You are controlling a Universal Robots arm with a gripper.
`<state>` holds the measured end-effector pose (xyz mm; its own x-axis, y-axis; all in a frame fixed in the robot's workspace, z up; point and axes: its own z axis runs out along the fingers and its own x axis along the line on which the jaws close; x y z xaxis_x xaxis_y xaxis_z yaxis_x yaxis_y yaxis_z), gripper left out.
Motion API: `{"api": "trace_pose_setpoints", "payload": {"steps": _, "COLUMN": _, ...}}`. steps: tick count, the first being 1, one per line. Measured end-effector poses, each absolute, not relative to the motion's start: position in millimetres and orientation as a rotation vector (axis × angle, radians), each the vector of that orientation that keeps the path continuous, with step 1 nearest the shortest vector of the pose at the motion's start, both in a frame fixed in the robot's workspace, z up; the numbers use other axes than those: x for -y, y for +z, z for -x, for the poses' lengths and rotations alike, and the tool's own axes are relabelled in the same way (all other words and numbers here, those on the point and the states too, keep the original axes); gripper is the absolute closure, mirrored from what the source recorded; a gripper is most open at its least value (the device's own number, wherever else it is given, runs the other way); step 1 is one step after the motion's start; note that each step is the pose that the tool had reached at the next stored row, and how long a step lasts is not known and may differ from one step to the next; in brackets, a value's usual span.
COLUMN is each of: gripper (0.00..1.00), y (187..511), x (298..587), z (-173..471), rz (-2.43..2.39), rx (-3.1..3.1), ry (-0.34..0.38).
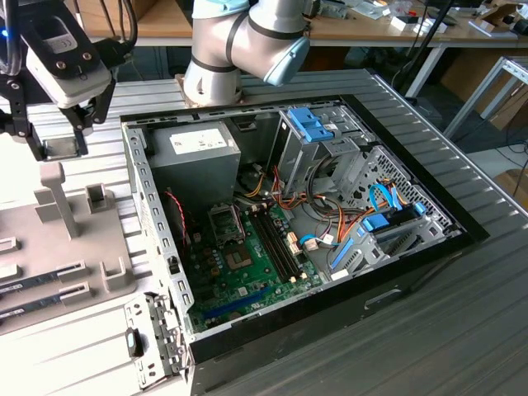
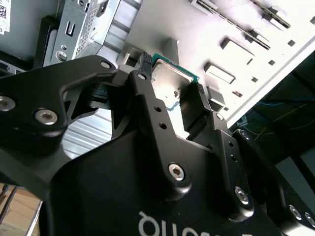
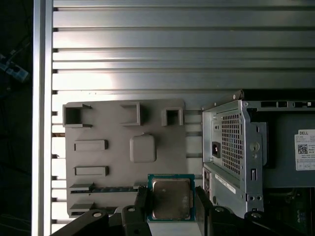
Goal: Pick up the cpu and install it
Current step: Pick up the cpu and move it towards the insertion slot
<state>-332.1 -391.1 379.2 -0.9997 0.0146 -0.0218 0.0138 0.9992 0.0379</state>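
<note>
I am watching the black two-fingered gripper (image 3: pixel 172 200) holding the cpu (image 3: pixel 171 197), a small flat square chip with a silver-grey metal top and a thin green rim. The jaws are closing narrowly on it, one black finger (image 3: pixel 141 199) pressing each of two opposite edges. In the second wrist view the same chip (image 2: pixel 169 78) is sitting pinched between the fingertips, its metal face turned towards the camera and a strip of green rim showing along its far edge. In the exterior view the gripper (image 1: pixel 58 140) is hanging at the exterior view's left, above the pale grey moulded plastic fixture tray (image 1: pixel 107 276), with the chip raised clear of the tray's upright posts. The tray is lying on the ribbed aluminium table (image 3: pixel 147 49), just beside the open black-and-grey metal computer case (image 1: pixel 412 247). Inside the case I am seeing the green motherboard (image 1: pixel 247 276) lying flat, with the square processor socket (image 1: pixel 227 224) standing near the grey metal power supply box (image 1: pixel 198 157). The chip is hanging well apart from that socket, outside the case wall. Two long narrow dark sticks (image 1: pixel 41 276) are resting in slots of the tray.
</note>
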Motion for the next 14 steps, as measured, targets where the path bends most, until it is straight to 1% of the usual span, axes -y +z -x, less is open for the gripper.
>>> {"api": "trace_pose_setpoints", "payload": {"steps": 14, "gripper": 0.53, "y": 378.2, "x": 391.1, "z": 322.5, "rz": -0.022, "rx": -3.119, "ry": 0.059}}
